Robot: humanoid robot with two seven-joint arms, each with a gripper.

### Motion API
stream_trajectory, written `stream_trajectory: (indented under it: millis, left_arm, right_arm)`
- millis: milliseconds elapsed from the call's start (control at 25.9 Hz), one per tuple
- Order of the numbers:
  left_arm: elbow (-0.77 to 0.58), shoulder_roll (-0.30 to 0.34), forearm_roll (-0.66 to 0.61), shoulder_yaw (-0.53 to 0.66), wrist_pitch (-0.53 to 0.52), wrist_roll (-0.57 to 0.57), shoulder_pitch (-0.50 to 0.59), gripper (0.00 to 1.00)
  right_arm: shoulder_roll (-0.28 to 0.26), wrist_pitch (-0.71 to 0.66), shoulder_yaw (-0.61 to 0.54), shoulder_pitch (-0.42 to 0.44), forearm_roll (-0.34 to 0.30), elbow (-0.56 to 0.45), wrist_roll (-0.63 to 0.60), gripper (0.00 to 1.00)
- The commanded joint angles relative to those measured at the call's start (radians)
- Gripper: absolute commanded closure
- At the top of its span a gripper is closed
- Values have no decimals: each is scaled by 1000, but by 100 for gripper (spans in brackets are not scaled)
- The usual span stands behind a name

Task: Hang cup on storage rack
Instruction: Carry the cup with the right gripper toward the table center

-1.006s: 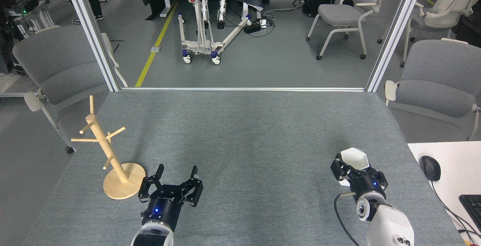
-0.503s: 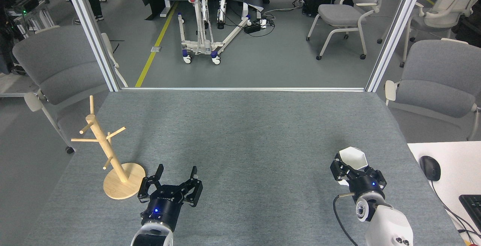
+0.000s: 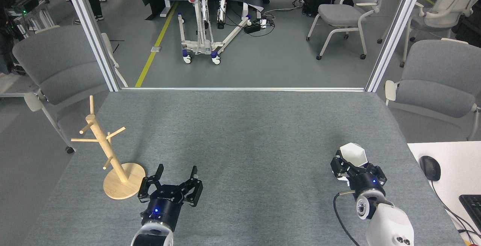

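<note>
Right gripper (image 3: pixel 351 167) grips cup (image 3: pixel 353 154) over grey felt table (image 3: pixel 244 133) (chairs (image 3: pixel 436 80) around)

White cup (image 3: pixel 353 153), light wood rack (image 3: pixel 109 152), grey table (image 3: pixel 244 133), black pincers.

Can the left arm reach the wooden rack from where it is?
Probably yes. The left gripper sits open just beside the storage rack, and only bare table lies between them. The cup is far off in the right gripper.
</note>
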Motion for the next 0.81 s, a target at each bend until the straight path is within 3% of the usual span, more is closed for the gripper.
stream_trajectory:
  millis: [0,155,387,503,696,774]
  left_arm:
    - [-6,-3,0,0,0,0,1,1]
    - [-38,-4,0,-8,-6,0,18,1]
    - [-163,6,-23,-183,-66,-1,112,1]
    - [-169,23,-103,-278,-68,-1,116,1]
    - [-222,84,-207,-433,-75,-9,110,1]
    - [-225,78,-250,-459,-77,-21,96,1]
  right_arm:
    - [-23,-12,-1,28,-4,-179,104,91]
    - [-18,0,-16,111,-14,-456,269,94]
    - [48,89,2,258,-71,-821,428,97]
    - [45,173,92,270,-128,-923,449,100]
    - [54,377,273,257,-128,-993,455,100]
    - [56,465,350,250,-119,-1024,477,100]
